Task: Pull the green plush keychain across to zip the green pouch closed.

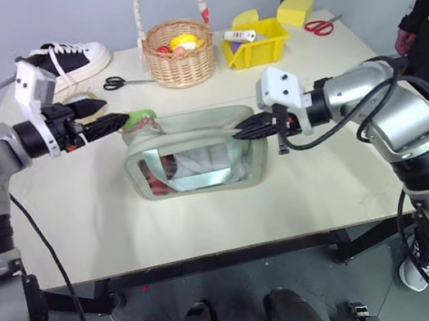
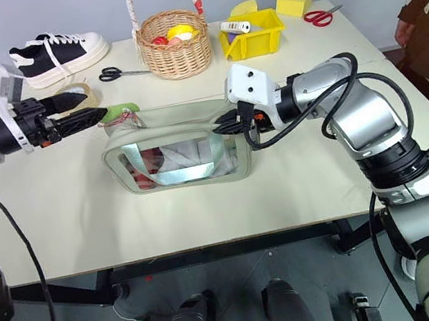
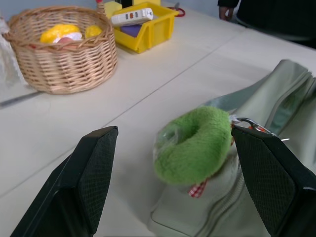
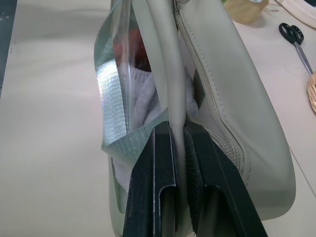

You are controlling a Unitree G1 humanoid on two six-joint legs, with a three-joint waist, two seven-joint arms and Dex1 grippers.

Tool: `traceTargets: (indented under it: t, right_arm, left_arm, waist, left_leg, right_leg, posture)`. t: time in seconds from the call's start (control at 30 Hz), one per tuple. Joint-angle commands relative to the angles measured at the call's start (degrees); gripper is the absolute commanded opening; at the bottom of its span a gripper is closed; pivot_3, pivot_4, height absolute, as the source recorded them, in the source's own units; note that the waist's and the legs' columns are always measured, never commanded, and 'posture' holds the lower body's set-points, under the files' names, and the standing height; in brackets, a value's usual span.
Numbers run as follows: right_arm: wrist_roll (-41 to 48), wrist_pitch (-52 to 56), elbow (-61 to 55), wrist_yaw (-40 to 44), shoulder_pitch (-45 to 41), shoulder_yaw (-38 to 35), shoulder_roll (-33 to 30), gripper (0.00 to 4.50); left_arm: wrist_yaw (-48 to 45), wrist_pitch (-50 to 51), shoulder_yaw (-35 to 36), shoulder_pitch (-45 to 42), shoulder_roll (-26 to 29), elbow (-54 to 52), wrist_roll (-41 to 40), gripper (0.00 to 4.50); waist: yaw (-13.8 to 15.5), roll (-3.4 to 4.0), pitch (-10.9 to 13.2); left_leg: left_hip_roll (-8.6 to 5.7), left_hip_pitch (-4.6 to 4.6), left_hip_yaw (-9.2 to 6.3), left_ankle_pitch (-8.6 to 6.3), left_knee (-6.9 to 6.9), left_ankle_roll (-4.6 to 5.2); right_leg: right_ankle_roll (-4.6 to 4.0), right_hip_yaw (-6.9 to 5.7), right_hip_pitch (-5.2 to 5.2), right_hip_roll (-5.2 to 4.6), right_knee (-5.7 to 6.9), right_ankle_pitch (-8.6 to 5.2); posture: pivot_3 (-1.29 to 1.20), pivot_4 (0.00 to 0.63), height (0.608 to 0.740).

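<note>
On the table (image 1: 86,233), the green pouch (image 1: 198,163) is pinched at its right end by the right gripper (image 1: 244,130); the left gripper (image 3: 182,163) is spread wide just short of the green plush keychain (image 3: 195,145), lying at the pouch's left end.

Bright green plush keychain (image 3: 195,143) with red-white checked tag; pale sage green pouch (image 1: 198,162), clear window; tan wicker basket (image 1: 177,53); yellow bin (image 1: 255,43); black-white shoe (image 1: 68,59); cream surface (image 1: 326,182).
</note>
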Motion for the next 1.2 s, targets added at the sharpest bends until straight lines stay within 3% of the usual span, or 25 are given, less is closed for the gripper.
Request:
traceTargets:
  t: [0.03,0.1,0.2,0.4,0.6,0.8,1.07,1.2]
  right_arm:
    - [0.4,0.5,-2.1,0.0,0.0,-1.1,-0.2,0.0]
    - [0.4,0.8,-2.3,-0.1,0.1,-1.2,-0.4,0.0]
    - [0.5,1.3,-2.8,-0.2,0.3,-1.5,-0.7,0.0]
    - [0.8,1.7,-3.4,-0.3,0.8,-1.6,-1.0,0.0]
    - [0.6,1.3,-2.8,-0.6,0.6,-1.5,-0.6,0.0]
    - [0.5,0.7,-2.2,-0.8,0.4,-1.4,-0.1,0.0]
    - [0.4,0.8,-2.6,-1.0,0.8,-1.4,-0.1,0.0]
    - [0.7,1.0,-2.9,-1.2,0.9,-1.5,0.1,0.0]
  left_arm:
    - [-1.3,-2.5,-1.4,-1.0,-0.6,0.4,1.5,3.94]
    - [-1.6,-3.1,-1.8,-1.3,-1.1,1.2,2.0,3.94]
    - [-2.2,-4.0,-2.0,-1.8,-1.7,2.9,2.7,3.08]
    - [-2.1,-3.2,-0.3,-4.2,-2.4,3.4,1.3,0.03]
    - [-1.9,0.8,1.9,-7.5,-1.4,-2.5,-2.3,0.03]
    - [-6.7,1.9,-3.7,-0.6,1.7,-16.4,-1.9,0.03]
    - [-6.6,-10.0,-9.2,2.1,2.4,-16.6,7.3,0.03]
    - [-6.7,-9.3,-8.2,-0.3,1.9,-14.7,7.3,1.57]
  waist:
    - [0.0,0.0,0.0]
    - [-0.1,0.0,0.0]
    - [-0.1,0.0,0.0]
    - [0.0,0.0,0.0]
    - [-0.1,0.0,0.0]
    - [-0.1,0.02,0.0]
    - [0.0,0.0,0.0]
    - [0.0,0.0,0.0]
  left_leg:
    - [0.0,0.0,0.0,0.0,0.0,0.0]
    - [0.0,0.0,0.0,0.0,0.0,0.0]
    - [0.0,0.0,0.0,0.0,-0.02,0.0]
    - [0.0,-0.01,0.0,0.0,0.01,0.0]
    - [0.0,-0.02,0.0,0.0,0.0,0.0]
    - [0.01,0.0,0.02,0.0,-0.03,0.0]
    - [0.01,0.01,0.02,0.0,0.01,0.0]
    - [0.01,0.0,0.02,0.0,0.01,0.0]
  right_leg:
    - [0.0,0.0,0.0,0.0,0.0,0.0]
    - [0.0,0.0,-0.01,0.0,0.0,0.0]
    - [0.0,0.0,-0.02,0.0,0.0,0.0]
    - [0.0,0.0,0.0,0.0,0.0,0.0]
    - [0.0,0.0,-0.02,0.0,0.0,0.0]
    - [0.0,0.02,-0.01,-0.01,-0.01,0.0]
    - [-0.01,0.03,0.0,0.01,0.02,0.0]
    - [-0.01,0.02,0.0,0.02,0.01,0.0]
  posture:
    - [0.0,0.15,0.74]
    - [0.0,0.15,0.74]
    - [0.0,0.15,0.74]
    - [0.0,0.15,0.74]
    - [0.0,0.15,0.74]
    - [0.0,0.15,0.74]
    - [0.0,0.15,0.74]
    - [0.0,0.15,0.74]
